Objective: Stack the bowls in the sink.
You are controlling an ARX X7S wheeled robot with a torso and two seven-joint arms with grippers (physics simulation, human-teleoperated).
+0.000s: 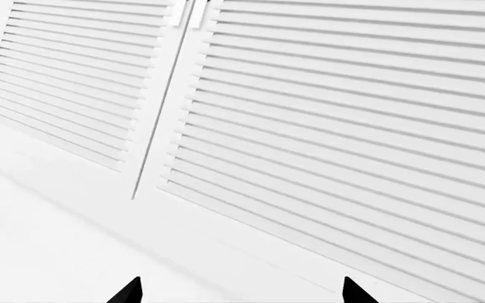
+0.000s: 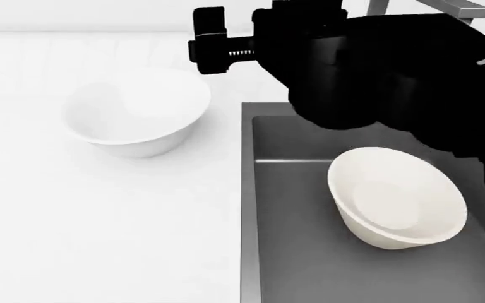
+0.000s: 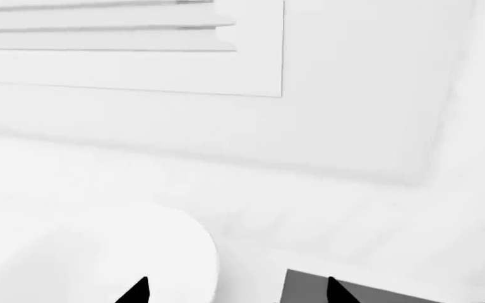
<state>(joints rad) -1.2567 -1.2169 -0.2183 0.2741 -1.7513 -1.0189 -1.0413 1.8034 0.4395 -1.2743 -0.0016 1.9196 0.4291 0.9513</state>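
The pure white bowl (image 2: 137,113) stands upright on the white counter, left of the sink. The cream bowl (image 2: 398,199) stands upright inside the dark grey sink (image 2: 293,252). My right arm reaches over the sink's back. Its gripper (image 2: 209,39) hangs above the counter, behind and to the right of the white bowl. In the right wrist view this gripper (image 3: 235,290) is open and empty, with the white bowl (image 3: 99,252) under one fingertip and the sink's corner (image 3: 303,290) under the other. My left gripper (image 1: 240,290) is open and empty, facing louvered doors.
The faucet (image 2: 470,9) shows at the sink's back edge, behind my right arm. White louvered cabinet doors (image 1: 335,126) fill the left wrist view. A white wall panel (image 3: 225,69) stands behind the counter. The left arm is out of the head view.
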